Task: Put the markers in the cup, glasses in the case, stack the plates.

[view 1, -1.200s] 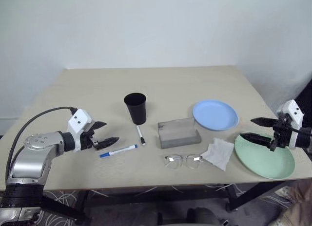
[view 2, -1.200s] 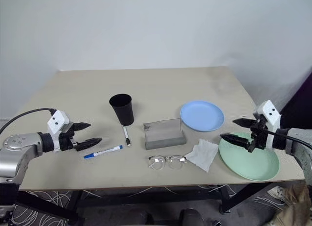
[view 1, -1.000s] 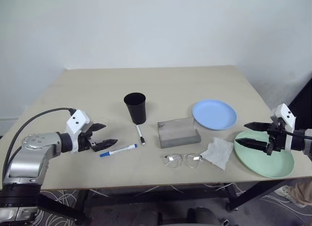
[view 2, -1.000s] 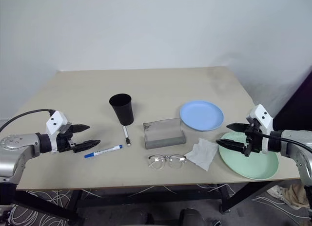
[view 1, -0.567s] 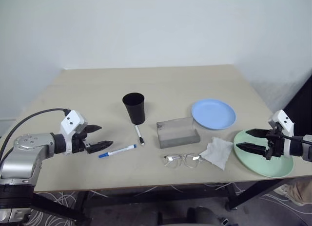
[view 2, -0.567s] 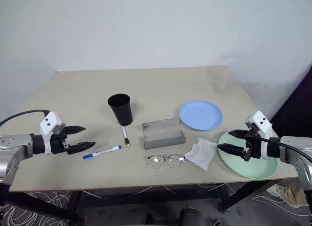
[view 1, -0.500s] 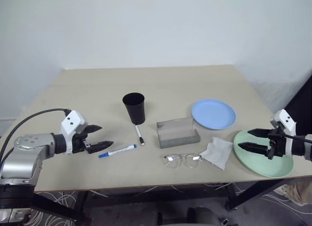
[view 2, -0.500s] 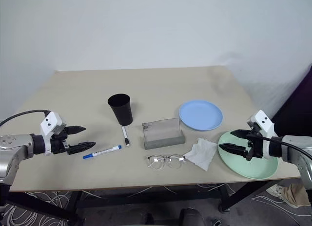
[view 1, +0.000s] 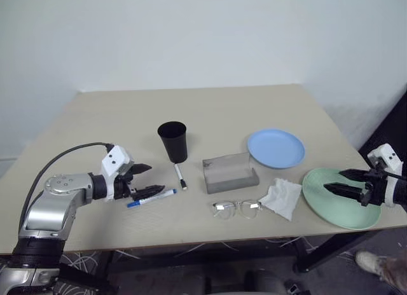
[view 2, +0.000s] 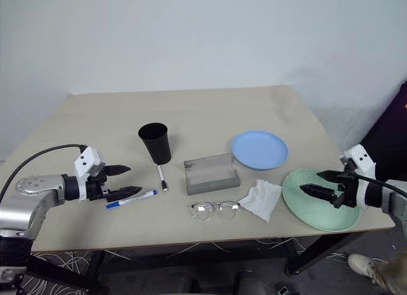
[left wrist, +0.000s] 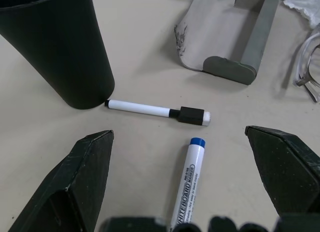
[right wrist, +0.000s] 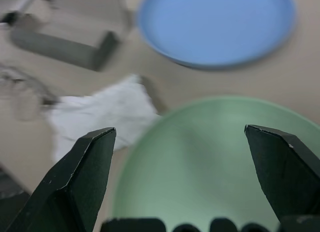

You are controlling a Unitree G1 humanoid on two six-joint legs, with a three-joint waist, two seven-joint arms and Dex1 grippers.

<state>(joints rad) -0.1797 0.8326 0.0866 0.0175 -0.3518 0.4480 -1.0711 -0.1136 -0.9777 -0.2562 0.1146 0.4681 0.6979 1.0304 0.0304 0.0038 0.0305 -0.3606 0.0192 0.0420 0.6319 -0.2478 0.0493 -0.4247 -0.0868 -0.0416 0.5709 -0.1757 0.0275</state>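
Head view, taking the grey case as the landmark: it sits near the middle of the beige worktop with its translucent lid raised. The black cup stands upright to the left of the case and a little farther back. The short marker with the black cap lies between cup and case, and the blue-capped marker lies farther left and nearer the front edge. The glasses lie in front of the case, and a white tissue lies to its front right. The light blue plate rests just right of the case, with the pale green plate nearer the front at the right edge. The left gripper hangs at the blue-capped marker's tail end, its 2 fingers apart and empty. The right gripper hangs over the green plate, fingers spread, holding nothing.

Left wrist view: the blue-capped marker lies between the spread fingers, untouched; beyond it are the short marker, the cup and the case.

Right wrist view: the fingers straddle the green plate, with the tissue, blue plate and case beyond.
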